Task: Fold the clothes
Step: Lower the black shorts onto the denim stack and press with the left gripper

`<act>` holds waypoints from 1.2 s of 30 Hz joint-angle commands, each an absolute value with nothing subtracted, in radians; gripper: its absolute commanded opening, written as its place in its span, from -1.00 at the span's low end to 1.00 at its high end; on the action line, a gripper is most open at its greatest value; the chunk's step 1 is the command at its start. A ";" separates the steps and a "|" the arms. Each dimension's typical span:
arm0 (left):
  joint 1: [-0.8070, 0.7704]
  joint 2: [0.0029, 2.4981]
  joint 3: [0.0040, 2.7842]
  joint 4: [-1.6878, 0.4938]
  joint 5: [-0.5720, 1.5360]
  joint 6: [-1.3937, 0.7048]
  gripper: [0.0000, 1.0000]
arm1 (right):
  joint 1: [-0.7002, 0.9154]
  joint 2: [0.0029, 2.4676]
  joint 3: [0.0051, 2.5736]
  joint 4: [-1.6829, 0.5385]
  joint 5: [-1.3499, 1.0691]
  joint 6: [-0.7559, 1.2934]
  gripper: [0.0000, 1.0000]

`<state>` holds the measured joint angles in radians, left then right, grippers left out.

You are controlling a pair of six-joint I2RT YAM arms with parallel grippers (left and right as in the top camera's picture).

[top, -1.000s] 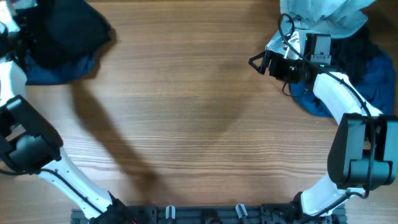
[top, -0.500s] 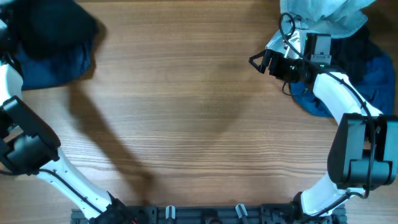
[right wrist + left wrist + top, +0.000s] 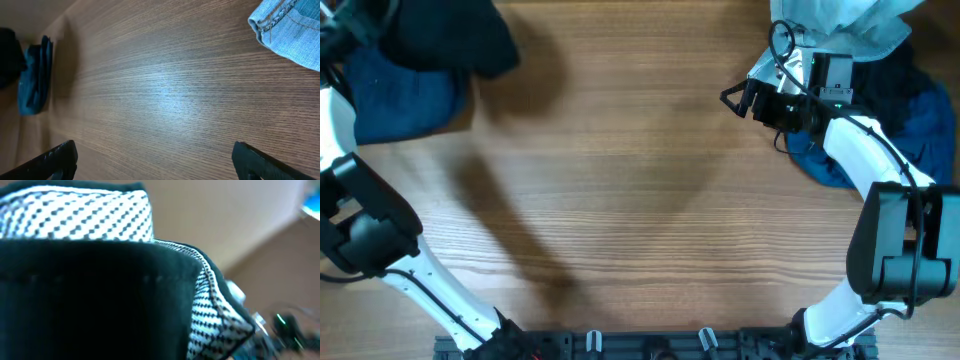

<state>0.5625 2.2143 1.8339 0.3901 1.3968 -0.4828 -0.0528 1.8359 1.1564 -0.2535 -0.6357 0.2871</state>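
While my left jaws pinch black shorts [image 3: 460, 40] above blue pile [image 3: 405, 95], right jaws spread; shallow pinch could slip, shorts bunch onto pile.

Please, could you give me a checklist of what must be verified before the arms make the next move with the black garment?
1. Grip of the left end effector on the black shorts: ok, shut in the fabric.
2. The right end effector is free: ok, open above the bare table.
3. Room at the table centre for spreading: ok.
4. Shorts separated from the dark blue piece: cannot tell, they overlap from overhead.
5. The pale-blue denim is away from the right fingers: ok.
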 commanded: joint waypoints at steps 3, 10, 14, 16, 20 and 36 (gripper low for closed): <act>0.622 2.207 1.861 0.389 1.551 -0.318 -0.92 | -0.049 1.806 1.165 -0.253 -0.657 0.292 1.00; 0.707 2.272 1.861 0.385 1.417 -0.291 -0.92 | -0.049 1.806 1.165 -0.254 -0.664 0.304 0.99; 0.708 2.348 1.861 0.385 1.325 -0.290 -0.87 | -0.049 1.806 1.165 -0.255 -0.675 0.315 0.99; 0.715 2.372 1.861 0.384 1.273 -0.291 -0.74 | -0.049 1.806 1.165 -0.255 -0.675 0.315 0.99; 0.743 2.385 1.861 0.276 1.163 -0.292 -0.06 | -0.049 1.806 1.165 -0.254 -0.674 0.314 0.99; 0.939 2.385 1.861 0.199 1.113 -0.537 1.00 | -0.049 1.806 1.165 -0.250 -0.672 0.315 0.99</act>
